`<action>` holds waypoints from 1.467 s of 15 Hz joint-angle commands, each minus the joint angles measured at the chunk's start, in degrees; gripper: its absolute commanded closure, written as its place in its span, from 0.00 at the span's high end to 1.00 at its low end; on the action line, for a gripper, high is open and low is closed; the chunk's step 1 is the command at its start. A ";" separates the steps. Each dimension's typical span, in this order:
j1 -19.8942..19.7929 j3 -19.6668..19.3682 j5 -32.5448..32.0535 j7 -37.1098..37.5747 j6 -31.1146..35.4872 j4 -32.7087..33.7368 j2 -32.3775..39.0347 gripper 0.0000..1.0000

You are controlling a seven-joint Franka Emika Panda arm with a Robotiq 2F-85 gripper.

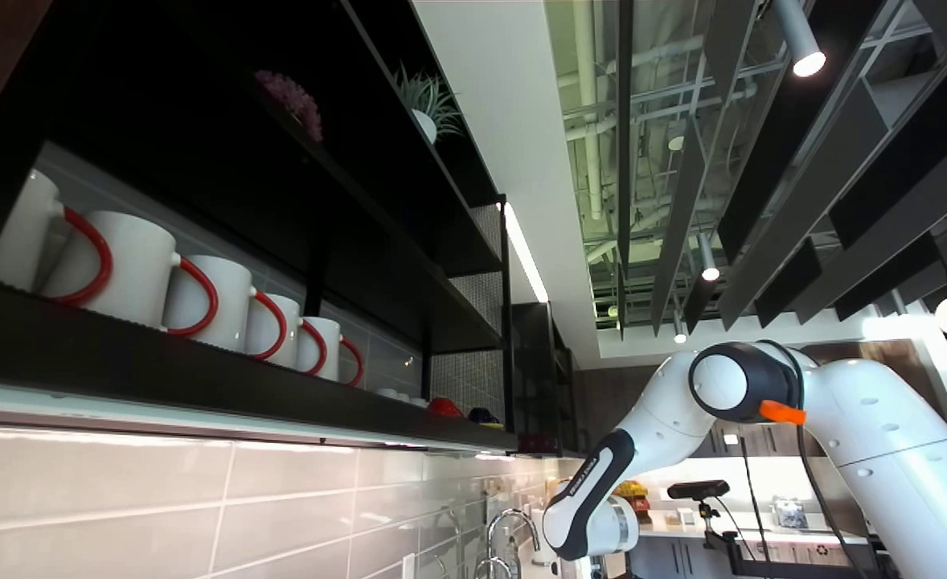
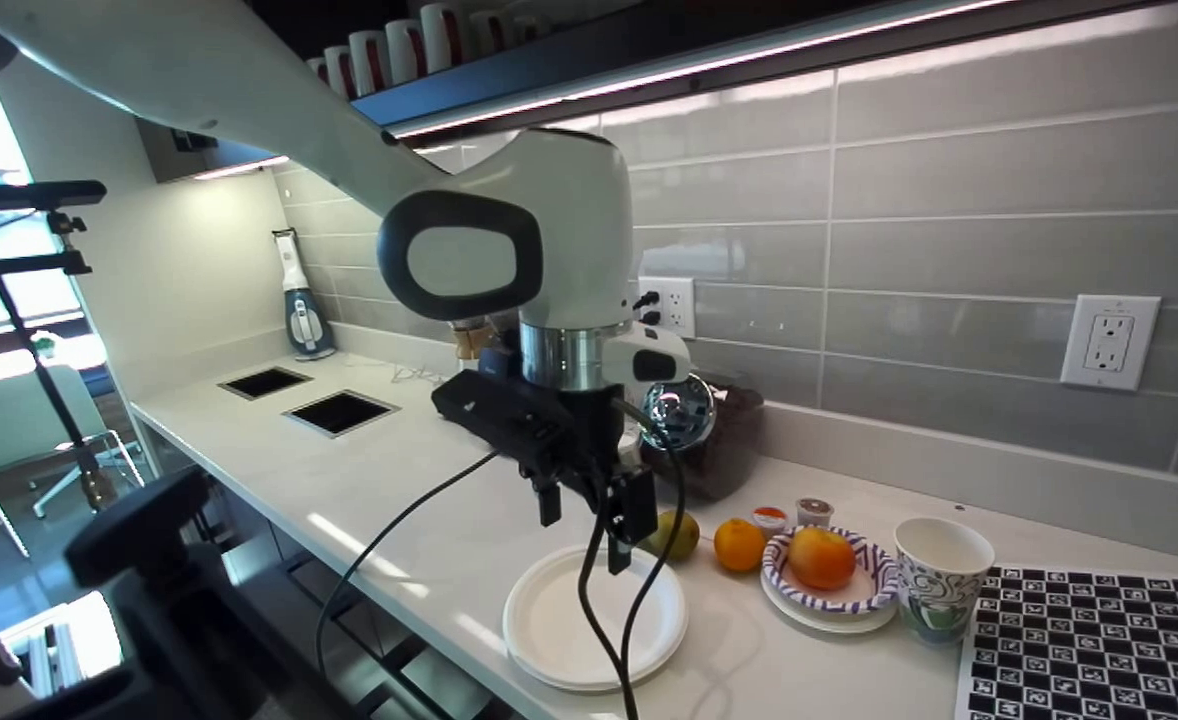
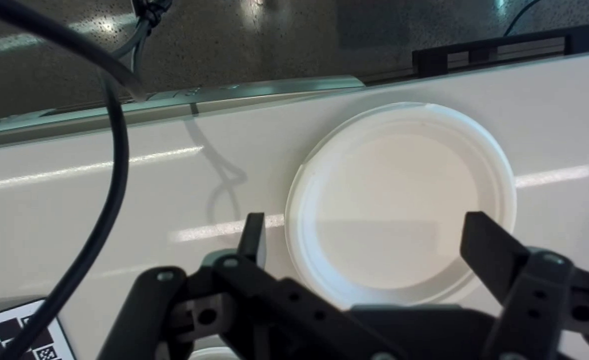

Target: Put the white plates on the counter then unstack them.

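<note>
"Above the counter [image 2: 479,535], how does the gripper [image 3: 364,221] stand?"

"Fingers [image 3: 492,255] spread wide apart, tips pointing down; a black cable [image 3: 119,170] loops beside them in the wrist view."

"And the white plates [image 3: 399,180]?"

"Below the fingers, lying flat on the counter, near its edge. Part of the rim shows a doubled edge, so they look stacked; how many, I can't tell."

"What's close to them?"

"A green fruit [image 2: 687,541], with an orange [image 2: 739,545] just beside it."

"And further along?"

"A patterned bowl [image 2: 879,572] holding a reddish-yellow fruit [image 2: 821,558], set on a smaller white plate [image 2: 834,623]. A paper cup [image 2: 941,575] stands upright just beside it, and next to the cup a black-and-white checkered board [image 2: 1099,640] lies flat."

"What about higher up?"

"Wall outlets [image 2: 1109,342] on the grey tiles [image 2: 979,170], and higher, in both exterior views, white mugs [image 1: 140,265] with red handles [image 1: 107,261] lined up on a dark shelf [image 1: 200,378]."
</note>
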 commanded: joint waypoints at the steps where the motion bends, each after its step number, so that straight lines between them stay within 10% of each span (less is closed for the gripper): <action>1: -0.58 0.43 1.41 0.97 -0.11 1.09 1.41 1.00; 13: -10.59 7.83 23.12 -15.92 7.05 3.98 13.44 1.00; 22: -14.23 10.89 22.81 -15.48 4.34 9.95 20.60 1.00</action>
